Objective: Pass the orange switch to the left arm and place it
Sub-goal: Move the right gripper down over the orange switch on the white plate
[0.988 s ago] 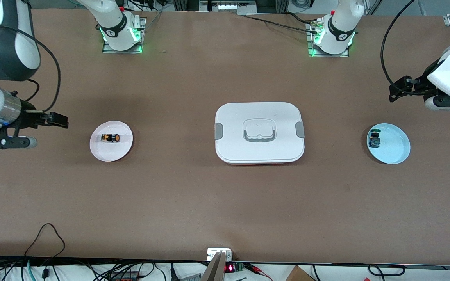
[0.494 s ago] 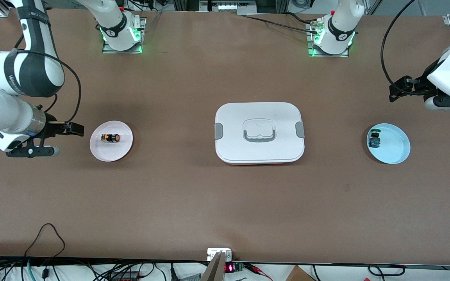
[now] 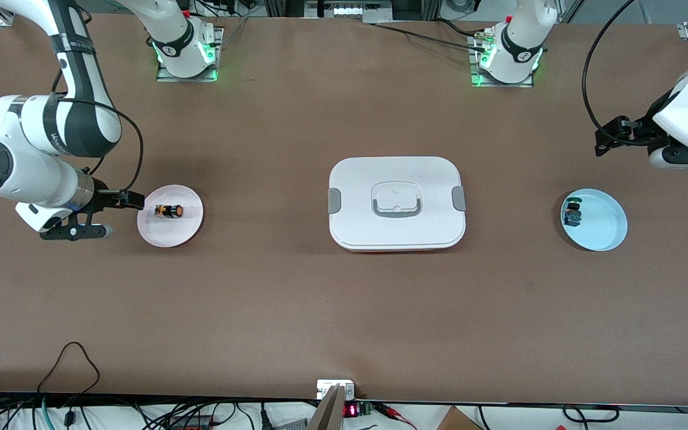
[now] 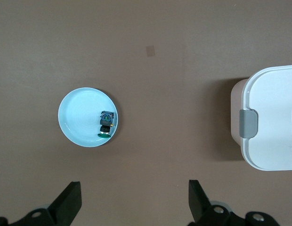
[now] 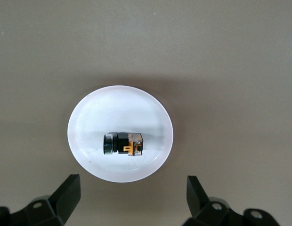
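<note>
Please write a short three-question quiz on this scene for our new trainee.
1. True or false: the small black push-button orange switch lies on the round pink plate.
2. Which gripper is beside that plate?
A. left gripper
B. right gripper
3. Fill in: the large white plastic box sits between the pink plate and the round light-blue ____.

Key: 1 true; 2 B, its fingers open; the left arm waits, fingers open, above the table near the blue plate; 3 plate.

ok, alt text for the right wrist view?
The orange switch lies on its side in a white plate on the brown table, seen from above. The right gripper hangs open above the plate's edge, fingers spread wide, touching nothing.
</note>
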### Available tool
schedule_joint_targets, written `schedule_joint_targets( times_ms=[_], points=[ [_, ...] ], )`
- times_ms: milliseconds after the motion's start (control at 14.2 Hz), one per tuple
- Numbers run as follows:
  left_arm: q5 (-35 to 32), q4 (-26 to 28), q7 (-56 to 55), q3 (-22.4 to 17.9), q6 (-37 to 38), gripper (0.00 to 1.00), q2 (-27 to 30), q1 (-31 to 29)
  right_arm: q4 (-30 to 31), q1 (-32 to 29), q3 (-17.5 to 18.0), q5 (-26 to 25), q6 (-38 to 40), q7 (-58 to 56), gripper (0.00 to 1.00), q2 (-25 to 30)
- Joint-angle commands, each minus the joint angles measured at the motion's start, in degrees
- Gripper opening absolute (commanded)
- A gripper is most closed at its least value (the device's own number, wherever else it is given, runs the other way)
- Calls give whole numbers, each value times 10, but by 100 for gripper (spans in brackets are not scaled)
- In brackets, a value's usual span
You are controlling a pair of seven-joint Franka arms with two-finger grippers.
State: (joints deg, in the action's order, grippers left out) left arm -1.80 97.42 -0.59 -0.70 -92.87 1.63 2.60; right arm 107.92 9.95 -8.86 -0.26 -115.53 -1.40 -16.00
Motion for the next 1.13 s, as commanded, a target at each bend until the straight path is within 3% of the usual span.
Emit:
schedule_joint_targets(
  times_ms=[0, 706, 1059],
  points=[
    [4, -11, 14, 4, 12, 100, -1, -8, 45, 1, 1, 24, -49, -9, 100, 5],
    [4, -12, 13, 4, 12, 100, -1, -8, 97, -1, 3, 70, -119, -32, 100, -27],
    [4, -12, 13, 4, 12, 100, -1, -7, 106, 1, 3, 70, -142, -47, 100, -50]
  ],
)
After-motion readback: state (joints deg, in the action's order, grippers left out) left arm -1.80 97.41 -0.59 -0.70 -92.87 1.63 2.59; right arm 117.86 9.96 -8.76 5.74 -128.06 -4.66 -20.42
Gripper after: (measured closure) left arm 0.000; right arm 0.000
